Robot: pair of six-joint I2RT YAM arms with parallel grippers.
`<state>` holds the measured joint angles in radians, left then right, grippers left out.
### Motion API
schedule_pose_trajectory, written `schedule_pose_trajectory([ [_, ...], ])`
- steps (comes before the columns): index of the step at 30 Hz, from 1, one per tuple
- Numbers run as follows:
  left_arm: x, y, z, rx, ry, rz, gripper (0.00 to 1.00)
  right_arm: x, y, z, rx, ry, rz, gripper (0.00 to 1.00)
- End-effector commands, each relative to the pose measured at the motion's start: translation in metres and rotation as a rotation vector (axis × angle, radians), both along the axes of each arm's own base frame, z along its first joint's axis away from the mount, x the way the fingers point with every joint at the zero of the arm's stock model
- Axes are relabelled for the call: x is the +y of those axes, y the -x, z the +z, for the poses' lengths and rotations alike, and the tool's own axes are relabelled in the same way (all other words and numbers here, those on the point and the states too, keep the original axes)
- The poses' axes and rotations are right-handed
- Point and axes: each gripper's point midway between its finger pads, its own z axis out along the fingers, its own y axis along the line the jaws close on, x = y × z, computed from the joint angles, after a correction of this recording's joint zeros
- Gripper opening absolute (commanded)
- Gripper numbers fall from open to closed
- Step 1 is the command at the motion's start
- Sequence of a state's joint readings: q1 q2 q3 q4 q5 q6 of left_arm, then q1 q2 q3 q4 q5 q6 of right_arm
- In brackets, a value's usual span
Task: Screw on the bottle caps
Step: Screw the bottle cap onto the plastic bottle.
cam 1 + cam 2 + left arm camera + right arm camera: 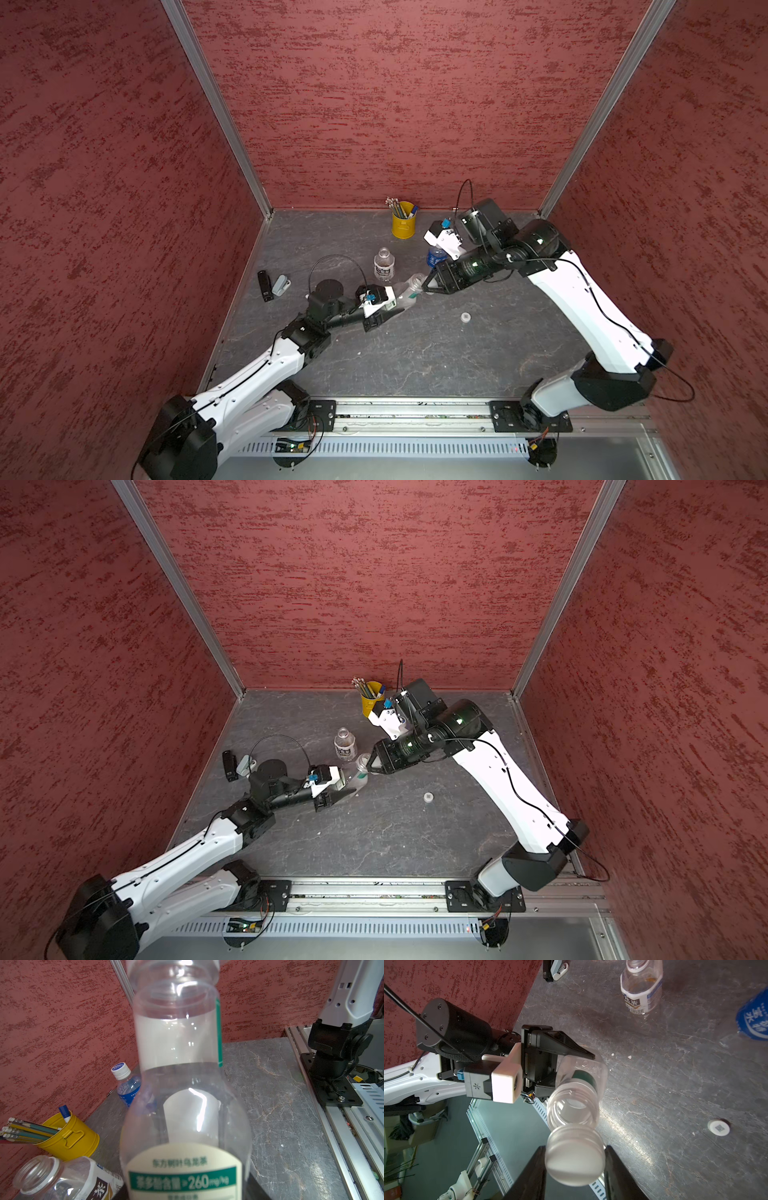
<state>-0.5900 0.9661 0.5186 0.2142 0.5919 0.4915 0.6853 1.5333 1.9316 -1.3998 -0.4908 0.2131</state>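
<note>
Firstly, right tool (575, 1167): pinching the wide white cap (573, 1153) by its sides; finger bases cut off by the wrist view's edge.
Left tool (390, 305): clamped on the clear green-banded bottle (572, 1105), held tilted, well in front of the yellow pencil cup (403, 222).
Cap to mouth: just apart or touching, cannot tell.
White-labelled bottle (383, 266): upright, uncapped, in front of the cup.
Blue-labelled bottle (126, 1088): wears the blue-and-white cap (119, 1069), beside the cup; largely hidden by the right arm from above.
Small cap (465, 317): flat on the desk (415, 357), well apart from the cup.
</note>
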Motion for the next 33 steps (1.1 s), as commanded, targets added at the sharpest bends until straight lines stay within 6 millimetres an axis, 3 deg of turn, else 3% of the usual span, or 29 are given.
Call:
schedule_pose_trajectory([
  [1,-0.005,0.004,0.009,-0.027,0.003,-0.043,0.51,0.006,-0.001,0.01,-0.022,-0.039,0.04,0.45],
  [9,-0.008,0.009,0.01,-0.048,-0.025,-0.067,0.5,0.007,-0.003,0.009,-0.027,-0.026,0.048,0.45],
  [17,-0.008,0.011,0.015,-0.081,-0.028,-0.075,0.5,-0.001,0.001,-0.016,0.042,0.074,0.065,0.45],
  [25,-0.017,0.015,0.013,-0.086,-0.077,-0.112,0.49,0.003,-0.001,-0.02,0.04,0.078,0.097,0.45],
  [33,-0.019,0.014,0.037,-0.15,0.028,-0.084,0.49,0.01,-0.002,-0.032,0.081,0.049,0.131,0.47],
])
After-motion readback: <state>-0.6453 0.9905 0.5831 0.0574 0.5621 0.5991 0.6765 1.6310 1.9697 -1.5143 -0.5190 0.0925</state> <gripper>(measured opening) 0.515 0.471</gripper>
